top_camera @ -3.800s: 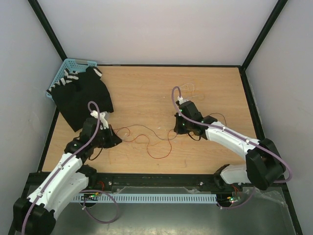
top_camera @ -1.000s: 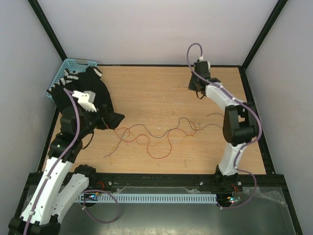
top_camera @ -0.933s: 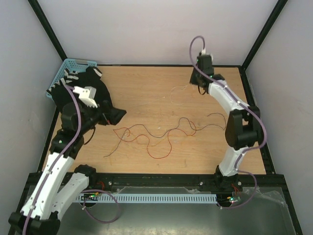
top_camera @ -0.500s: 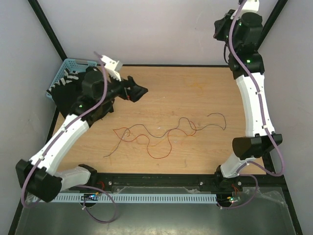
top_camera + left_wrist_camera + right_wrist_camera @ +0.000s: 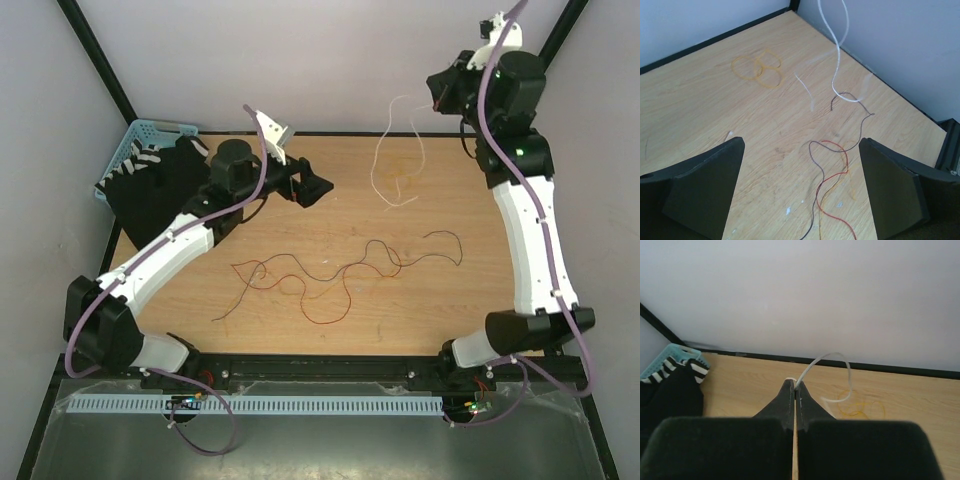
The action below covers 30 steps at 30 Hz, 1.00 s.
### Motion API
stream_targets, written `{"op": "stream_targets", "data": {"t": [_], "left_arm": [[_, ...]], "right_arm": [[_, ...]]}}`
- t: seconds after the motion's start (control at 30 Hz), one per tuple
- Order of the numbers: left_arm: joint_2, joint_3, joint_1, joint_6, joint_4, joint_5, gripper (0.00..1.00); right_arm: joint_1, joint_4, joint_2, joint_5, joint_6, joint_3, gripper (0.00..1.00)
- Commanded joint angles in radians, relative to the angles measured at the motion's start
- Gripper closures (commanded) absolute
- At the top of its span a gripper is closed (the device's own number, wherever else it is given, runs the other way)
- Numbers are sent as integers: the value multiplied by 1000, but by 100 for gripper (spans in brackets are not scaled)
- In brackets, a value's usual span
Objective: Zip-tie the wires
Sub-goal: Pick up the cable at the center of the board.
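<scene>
The right gripper [image 5: 437,93], pinched shut on the end of a white strand [image 5: 384,160] that looks limp and feather-light, dangles it above the far table [image 5: 450,300] edge as the left gripper [image 5: 313,188] hovers spread wide; the wires [image 5: 320,275] lie tangled mid-table, likely best pinched where strands cross

red and brown wires [image 5: 330,275]; whitish strand [image 5: 374,165]; light blue basket [image 5: 150,128]; black cloth [image 5: 165,200] with white stripes
</scene>
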Motion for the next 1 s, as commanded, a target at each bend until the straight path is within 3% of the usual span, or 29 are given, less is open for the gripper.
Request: {"op": "stream_targets", "data": {"t": [0.0, 0.23, 0.63, 0.97], "left_arm": [[-11, 45, -31, 19, 102, 46, 1], [17, 90, -71, 16, 123, 74, 1], [171, 220, -138, -6, 174, 63, 1], [323, 311, -178, 22, 187, -49, 1]], "right_arm": [[3, 1, -125, -61, 17, -80, 100], [2, 29, -242, -163, 100, -199, 100], [2, 48, -324, -223, 141, -231, 100], [3, 65, -365, -253, 165, -228, 100]]}}
